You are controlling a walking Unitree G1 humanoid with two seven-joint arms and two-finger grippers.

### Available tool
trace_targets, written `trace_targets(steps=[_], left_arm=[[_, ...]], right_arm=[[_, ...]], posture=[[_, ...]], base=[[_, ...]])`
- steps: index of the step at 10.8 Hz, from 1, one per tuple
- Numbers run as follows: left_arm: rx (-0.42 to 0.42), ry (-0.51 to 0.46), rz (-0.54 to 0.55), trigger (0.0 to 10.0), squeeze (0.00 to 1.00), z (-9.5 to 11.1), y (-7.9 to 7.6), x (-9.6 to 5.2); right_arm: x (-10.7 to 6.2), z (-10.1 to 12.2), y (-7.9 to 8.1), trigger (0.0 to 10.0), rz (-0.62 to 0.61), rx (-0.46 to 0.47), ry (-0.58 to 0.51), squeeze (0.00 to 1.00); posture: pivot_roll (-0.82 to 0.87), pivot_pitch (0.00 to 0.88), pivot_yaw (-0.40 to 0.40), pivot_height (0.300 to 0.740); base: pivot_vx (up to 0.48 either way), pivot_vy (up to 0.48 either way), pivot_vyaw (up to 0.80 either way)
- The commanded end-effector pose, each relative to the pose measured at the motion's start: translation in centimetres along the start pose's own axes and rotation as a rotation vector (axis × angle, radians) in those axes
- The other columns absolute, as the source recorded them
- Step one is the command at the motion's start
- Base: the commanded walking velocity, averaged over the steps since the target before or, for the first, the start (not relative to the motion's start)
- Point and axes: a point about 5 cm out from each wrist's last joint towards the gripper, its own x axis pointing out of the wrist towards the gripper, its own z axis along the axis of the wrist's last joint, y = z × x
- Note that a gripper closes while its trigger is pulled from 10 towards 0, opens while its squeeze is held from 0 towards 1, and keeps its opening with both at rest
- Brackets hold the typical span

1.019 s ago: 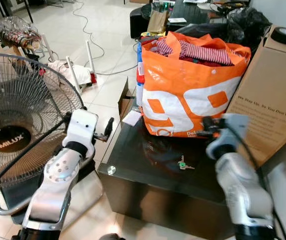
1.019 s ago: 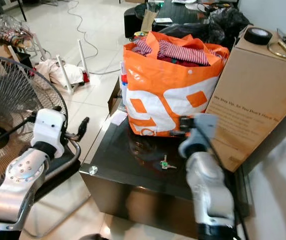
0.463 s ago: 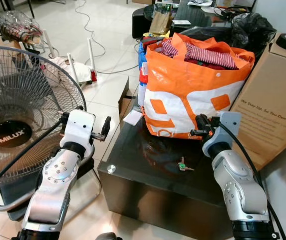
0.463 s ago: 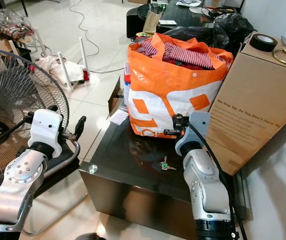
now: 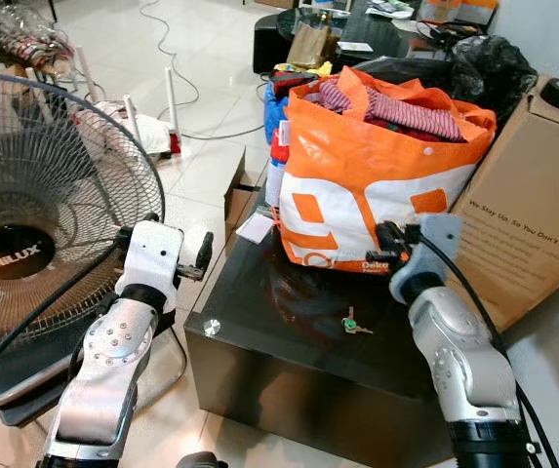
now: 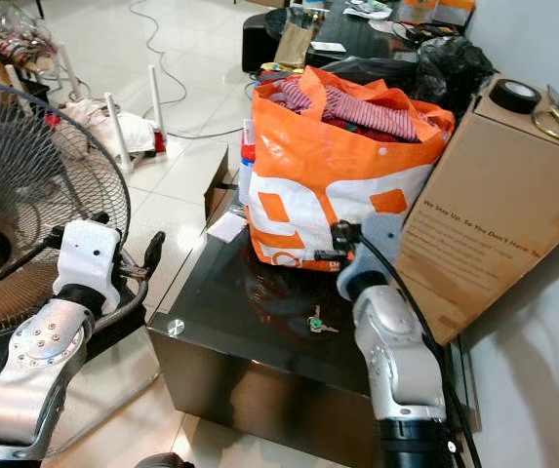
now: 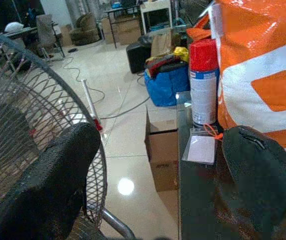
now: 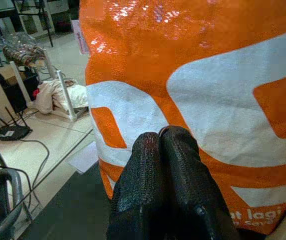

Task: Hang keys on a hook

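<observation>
A small bunch of keys with a green tag (image 5: 352, 324) lies on the dark glossy table (image 5: 259, 322), in front of the orange bag. My right gripper (image 5: 383, 237) hovers above and just behind the keys, close to the bag's front; in the right wrist view its two black fingers (image 8: 162, 165) are pressed together with nothing between them. My left gripper (image 5: 204, 253) is held off the table's left edge beside the fan, and its fingers (image 7: 53, 175) stand wide apart in the left wrist view. No hook can be made out.
A full orange and white shopping bag (image 5: 367, 185) stands at the back of the table, with a red-capped spray can (image 7: 203, 80) and a small card (image 7: 201, 149) at its left. A cardboard box (image 5: 533, 205) flanks the right; a large floor fan (image 5: 35, 224) stands on the left.
The camera has shifted slightly. My right arm, blurred a second ago, has settled near the bag; the keys stay put on the table.
</observation>
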Motion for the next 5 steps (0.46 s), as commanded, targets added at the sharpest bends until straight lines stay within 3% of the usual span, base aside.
trace_targets(steps=[1, 2, 5], left_arm=[[0.005, -0.023, 0.011, 10.0, 0.00, 0.49, 0.12, -0.10], [0.004, -0.023, 0.009, 10.0, 0.00, 0.51, 0.05, -0.06], [-0.001, -0.021, -0.008, 10.0, 0.00, 0.47, -0.13, 0.30]], right_arm=[[0.02, 0.02, -0.40, 10.0, -0.010, -0.007, 0.007, 0.00], [-0.01, -0.01, -0.49, 10.0, -0.013, -0.007, 0.008, 0.00], [-0.32, 0.00, -0.97, 10.0, -0.036, -0.005, 0.014, 0.00]], posture=[[0.11, 0.000, -0.111, 0.740], [0.10, 0.000, -0.110, 0.740], [0.07, 0.000, -0.090, 0.740]], base=[[0.000, 0.000, 0.00], [0.000, 0.000, 0.00], [-0.264, 0.000, 0.00]])
